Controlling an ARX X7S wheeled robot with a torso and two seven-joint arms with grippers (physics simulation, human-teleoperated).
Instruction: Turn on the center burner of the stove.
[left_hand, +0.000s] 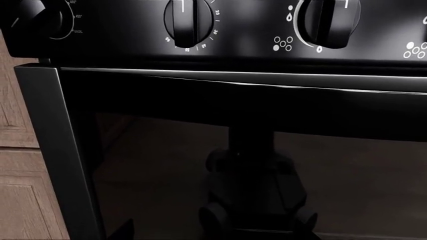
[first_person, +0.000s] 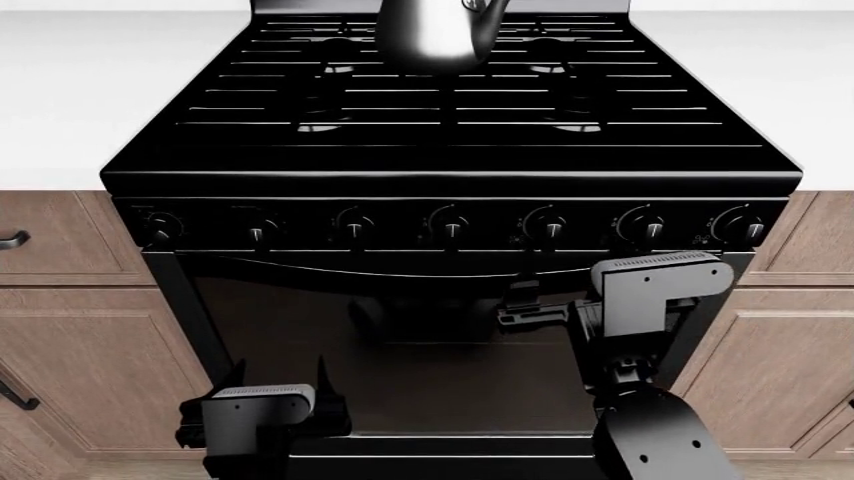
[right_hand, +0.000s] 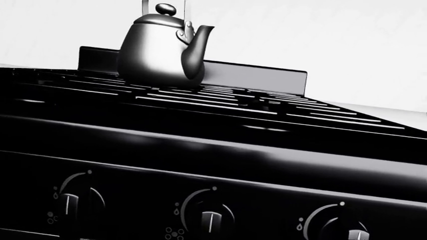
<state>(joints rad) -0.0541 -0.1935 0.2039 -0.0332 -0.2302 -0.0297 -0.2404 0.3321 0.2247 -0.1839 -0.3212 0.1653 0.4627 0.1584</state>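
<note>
Both arms sit nearest us, below the stove front; right gripper is raised toward the knob row, left gripper is low at 7 o'clock.
We judge the main risk to be choosing the wrong one of seven near-identical knobs. Kettle is cropped at 12 o'clock; we cannot tell either gripper's finger state.

Kettle atop black stove
</note>
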